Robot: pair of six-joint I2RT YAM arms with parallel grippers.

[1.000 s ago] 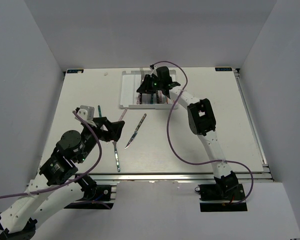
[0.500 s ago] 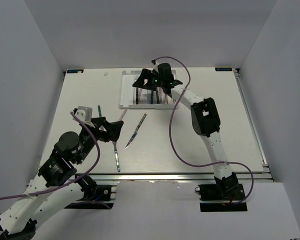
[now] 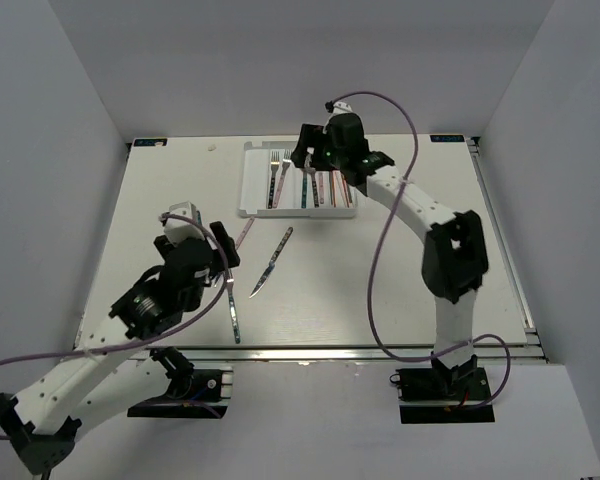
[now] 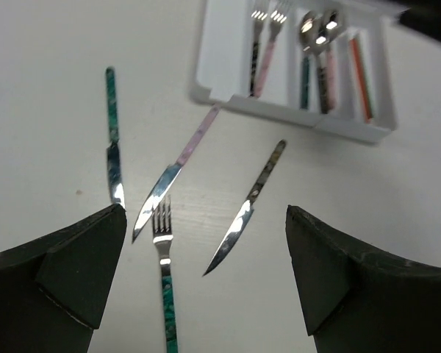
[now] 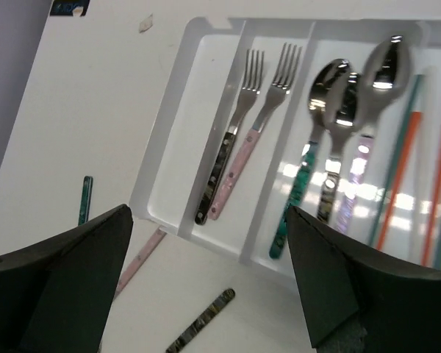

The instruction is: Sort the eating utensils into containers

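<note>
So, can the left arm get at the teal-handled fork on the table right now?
Probably yes: the left gripper hangs open above the teal-handled fork, and nothing lies on it. The pink-handled knife lies close to its tines, so the handle looks safer.

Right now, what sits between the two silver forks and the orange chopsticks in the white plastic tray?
Three silver spoons, side by side; right wrist view.

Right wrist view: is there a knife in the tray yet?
No, the tray holds only two forks, three spoons and chopsticks.
</note>
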